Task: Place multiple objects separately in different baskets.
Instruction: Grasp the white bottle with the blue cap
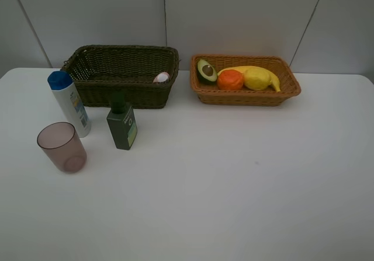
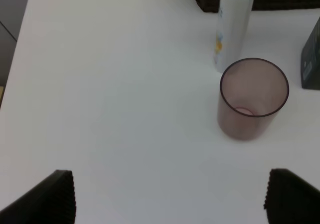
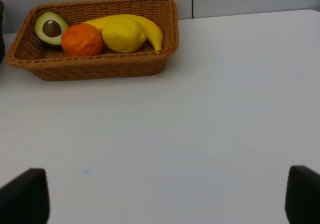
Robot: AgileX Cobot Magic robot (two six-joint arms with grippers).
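**Waiting on the table (image 1: 234, 185)**
- Cup (image 1: 62, 147): translucent mauve, standing upright with its mouth open, nearest the front on the left side.
- White bottle (image 1: 69, 103): blue cap, standing upright just behind the cup. The left wrist view is showing them almost touching.
- Green bottle (image 1: 121, 122): dark and square, standing upright beside those two, in front of the dark basket.

**Sitting in baskets**
- Dark basket (image 1: 117, 94): holding one pink bottle (image 1: 162, 77), white-capped, lying against the corner nearest the other basket.
- Tan basket (image 1: 245, 96): holding the avocado half (image 1: 206, 71), orange (image 1: 230, 79), lemon (image 1: 256, 78) and banana (image 1: 273, 81), packed close together.

**Grippers**
- Left gripper (image 2: 172, 199): hovering over bare table short of the cup, jaws spread wide, carrying nothing.
- Right gripper (image 3: 162, 196): jaws spread wide, carrying nothing, facing the tan basket across bare table.

**Status (judged)**
- The fruit looks sorted. Three containers are waiting to join the pink bottle.

**Hazards (judged)**
- The cup is looking light and thin-walled, so a pinch on the rim could be tipping it or letting it slip out.
- A wide jaw coming in around the cup could be clipping the tall white bottle and toppling it toward the green one.
- A high release over the dark basket could be bouncing an item off the pink bottle or off the rim.
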